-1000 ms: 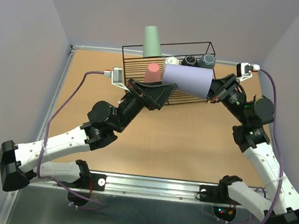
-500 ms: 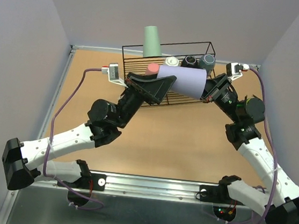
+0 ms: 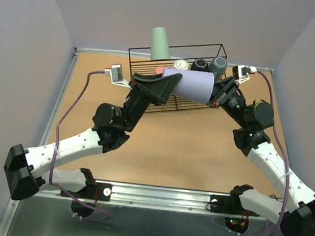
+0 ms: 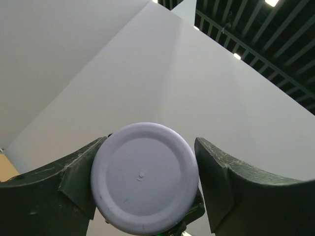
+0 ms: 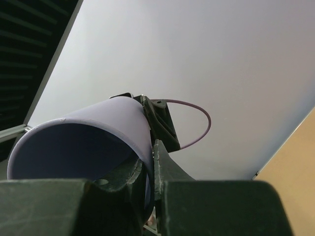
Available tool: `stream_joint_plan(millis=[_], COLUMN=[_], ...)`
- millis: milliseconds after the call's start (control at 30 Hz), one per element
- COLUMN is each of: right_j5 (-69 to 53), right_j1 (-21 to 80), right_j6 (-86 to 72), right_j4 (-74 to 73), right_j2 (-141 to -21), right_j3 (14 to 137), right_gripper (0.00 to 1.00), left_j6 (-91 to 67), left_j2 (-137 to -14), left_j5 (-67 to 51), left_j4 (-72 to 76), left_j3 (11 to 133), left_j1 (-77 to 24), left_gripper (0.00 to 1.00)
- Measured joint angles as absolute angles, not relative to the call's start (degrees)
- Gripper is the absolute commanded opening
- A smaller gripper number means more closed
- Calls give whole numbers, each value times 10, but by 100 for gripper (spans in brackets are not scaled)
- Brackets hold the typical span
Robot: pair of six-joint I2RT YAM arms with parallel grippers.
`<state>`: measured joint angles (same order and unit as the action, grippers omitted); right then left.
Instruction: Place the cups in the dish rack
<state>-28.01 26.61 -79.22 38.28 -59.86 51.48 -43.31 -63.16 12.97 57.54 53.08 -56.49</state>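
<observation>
Handover pose, upper centre of the overhead view. Found the smooth lavender plastic-looking tumbler (image 3: 194, 84) lying on its side in mid-air over the large black thin-wire dish rack (image 3: 174, 46); could not tell whether touching the wires. Read the long axis as left-right across the frame: flat closed base toward frame left, open mouth toward frame right.

Saw the right gripper (image 3: 216, 94) pinched onto the rim at the mouth end, one finger inside the wall, one outside, closed down to wall thickness.

Saw the left gripper (image 3: 175, 88) at the base end, fingers (image 4: 74, 182) spread to cup width and flanking the round bottom. Looked like contact on both sides in the left wrist view, but could not tell whether clamping or only bracketing.

Counted five more in the rack: pale green tumbler (image 3: 160, 43) mouth-down at back left, pink-red tumbler (image 3: 160, 70) mostly hidden by the left gripper, then white mug (image 3: 180, 64), black mug (image 3: 200, 63) and grey-blue mug (image 3: 218, 64) in a row along the back.

Judged this the last cup. Judged the coming move as hinging on that horizontal axis: needed swinging to vertical before lowering in front of the mugs. Rated both arms equally near, one per end, with only the right grip certain. Flagged the risk: releasing on the right before the left clamp was proven, dropping the tumbler onto the wires.
</observation>
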Motion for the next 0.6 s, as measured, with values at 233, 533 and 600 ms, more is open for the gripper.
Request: stream_joint_plan(millis=[233, 533, 600], right_j5=[-274, -266, -262], right_j1=[286, 290, 290], right_j6=[-795, -805, -809], right_j4=[410, 420, 417], right_j2=[-619, -631, -632], right_j3=[515, 515, 515], right_gripper=[0, 5, 16], left_j6=[-436, -429, -429], left_j2=[-636, -635, -635], left_j5=[134, 135, 133], left_j4=[583, 499, 445], left_j3=[534, 580, 607], left_j1=[-556, -544, -538], left_gripper=[59, 0, 0])
